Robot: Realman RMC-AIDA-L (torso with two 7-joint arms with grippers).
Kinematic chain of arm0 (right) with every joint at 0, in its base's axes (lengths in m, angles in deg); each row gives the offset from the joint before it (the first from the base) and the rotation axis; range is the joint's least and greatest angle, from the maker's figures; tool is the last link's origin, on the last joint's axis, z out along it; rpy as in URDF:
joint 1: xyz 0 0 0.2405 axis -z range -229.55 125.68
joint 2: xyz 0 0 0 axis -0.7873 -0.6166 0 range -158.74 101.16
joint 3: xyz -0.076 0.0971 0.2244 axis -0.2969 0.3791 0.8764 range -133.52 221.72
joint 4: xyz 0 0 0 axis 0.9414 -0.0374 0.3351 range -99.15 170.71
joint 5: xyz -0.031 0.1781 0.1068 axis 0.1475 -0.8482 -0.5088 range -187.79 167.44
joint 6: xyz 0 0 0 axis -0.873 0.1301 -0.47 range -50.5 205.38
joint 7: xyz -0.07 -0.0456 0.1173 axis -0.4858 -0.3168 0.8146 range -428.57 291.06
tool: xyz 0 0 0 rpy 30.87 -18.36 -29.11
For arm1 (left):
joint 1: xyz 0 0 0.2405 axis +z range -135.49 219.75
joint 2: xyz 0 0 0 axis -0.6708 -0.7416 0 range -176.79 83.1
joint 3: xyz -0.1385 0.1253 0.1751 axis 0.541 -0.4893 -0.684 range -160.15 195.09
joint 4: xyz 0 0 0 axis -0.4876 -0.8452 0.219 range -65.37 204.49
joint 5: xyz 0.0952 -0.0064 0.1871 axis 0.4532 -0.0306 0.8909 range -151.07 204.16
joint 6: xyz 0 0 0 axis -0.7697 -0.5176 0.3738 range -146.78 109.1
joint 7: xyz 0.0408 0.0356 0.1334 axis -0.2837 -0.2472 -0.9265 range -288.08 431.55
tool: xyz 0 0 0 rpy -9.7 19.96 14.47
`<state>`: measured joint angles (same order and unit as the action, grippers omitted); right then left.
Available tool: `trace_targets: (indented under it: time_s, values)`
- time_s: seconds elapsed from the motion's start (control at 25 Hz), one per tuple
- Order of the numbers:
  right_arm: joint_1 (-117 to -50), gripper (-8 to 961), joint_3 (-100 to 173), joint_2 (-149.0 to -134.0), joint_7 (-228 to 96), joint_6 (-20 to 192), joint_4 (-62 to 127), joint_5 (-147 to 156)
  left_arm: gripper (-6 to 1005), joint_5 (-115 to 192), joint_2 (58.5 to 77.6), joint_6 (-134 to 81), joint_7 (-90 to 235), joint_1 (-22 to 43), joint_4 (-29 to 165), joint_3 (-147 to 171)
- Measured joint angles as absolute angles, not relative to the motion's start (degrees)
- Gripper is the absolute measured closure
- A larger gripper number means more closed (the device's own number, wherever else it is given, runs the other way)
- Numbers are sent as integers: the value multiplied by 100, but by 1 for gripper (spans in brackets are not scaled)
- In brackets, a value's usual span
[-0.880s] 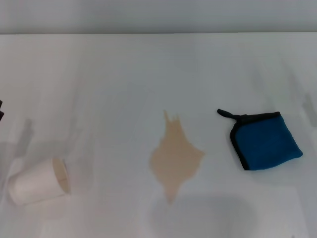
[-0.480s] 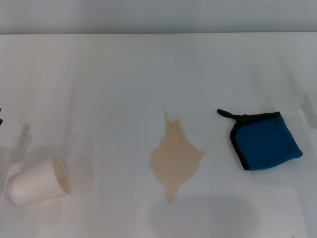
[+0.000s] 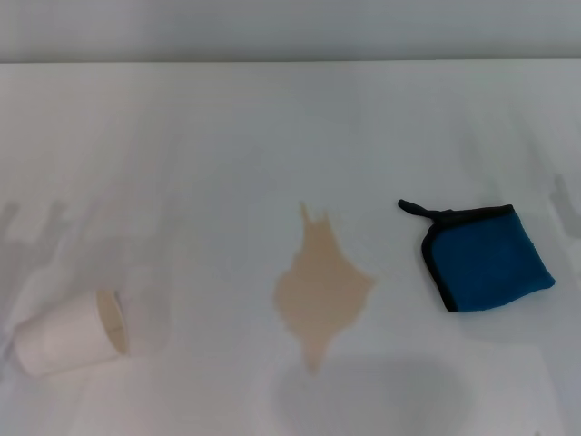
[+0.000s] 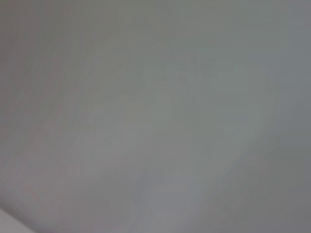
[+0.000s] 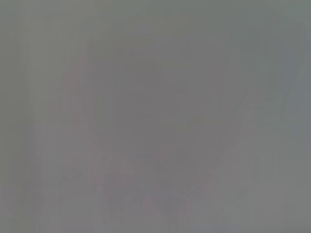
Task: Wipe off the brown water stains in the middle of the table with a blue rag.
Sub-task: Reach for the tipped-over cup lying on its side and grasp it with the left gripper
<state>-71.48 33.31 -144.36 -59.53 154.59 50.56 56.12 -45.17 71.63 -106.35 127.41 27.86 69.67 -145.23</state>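
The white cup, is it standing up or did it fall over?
Fallen over. The white cup lies on its side on the table, its open mouth facing toward the brown water stains.

Blue rag (image 3: 490, 257): soft cloth (black-edged); table (image 3: 227, 136) smooth, white; paper cup (image 3: 68, 334) matt.

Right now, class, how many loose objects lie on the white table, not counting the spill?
2. The blue rag lies folded on the robot's right, beside the brown water stains. A white paper cup lies tipped on its side at the left. Neither pincer is in view.
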Motion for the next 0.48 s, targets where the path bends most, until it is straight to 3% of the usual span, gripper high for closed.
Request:
trace_targets:
  time_s: [0.28, 0.48]
  values:
    - [-7103, 97, 3323, -14436, -5953, 15470, 5055, 5619, 123, -4170, 7115, -10863, 14598, 2281, 7958, -14534]
    - [-7084, 97, 3322, -14437, -5953, 15452, 5041, 5619, 123, -2894, 6749, -11012, 16145, 1731, 8888, -14545]
